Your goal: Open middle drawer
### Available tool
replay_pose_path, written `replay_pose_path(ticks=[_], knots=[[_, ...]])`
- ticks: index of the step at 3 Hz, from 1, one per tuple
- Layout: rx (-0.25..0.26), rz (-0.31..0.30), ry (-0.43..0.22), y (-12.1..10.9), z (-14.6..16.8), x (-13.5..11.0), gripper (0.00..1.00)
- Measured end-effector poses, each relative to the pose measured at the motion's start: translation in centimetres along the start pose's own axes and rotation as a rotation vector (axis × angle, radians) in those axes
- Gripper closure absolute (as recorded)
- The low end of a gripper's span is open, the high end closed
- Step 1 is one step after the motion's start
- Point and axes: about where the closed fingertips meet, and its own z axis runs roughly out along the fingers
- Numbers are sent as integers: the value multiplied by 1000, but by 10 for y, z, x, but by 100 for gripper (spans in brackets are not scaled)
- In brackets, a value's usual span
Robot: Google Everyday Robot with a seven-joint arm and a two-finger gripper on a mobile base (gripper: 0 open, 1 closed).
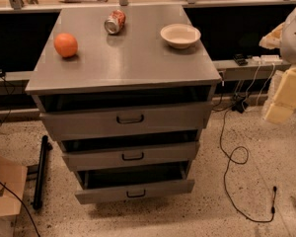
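Observation:
The grey metal cabinet has three drawers stacked in its front. The middle drawer has a flat front with a small dark loop handle at its centre. It stands slightly out, with a dark gap above its front. My arm and gripper show as cream-coloured parts at the right edge, well to the right of the cabinet and apart from every drawer.
The top drawer and the bottom drawer also stand slightly out. An orange, a tipped can and a white bowl sit on the cabinet top. A cable lies on the floor to the right. A black bar and a cardboard box are to the left.

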Motion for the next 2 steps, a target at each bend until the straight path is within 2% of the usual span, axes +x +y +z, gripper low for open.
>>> replay_pose_path(ticks=[1, 2], knots=[[0, 0, 0, 0, 0, 0, 0], [-25, 34, -91, 8, 25, 0, 0]])
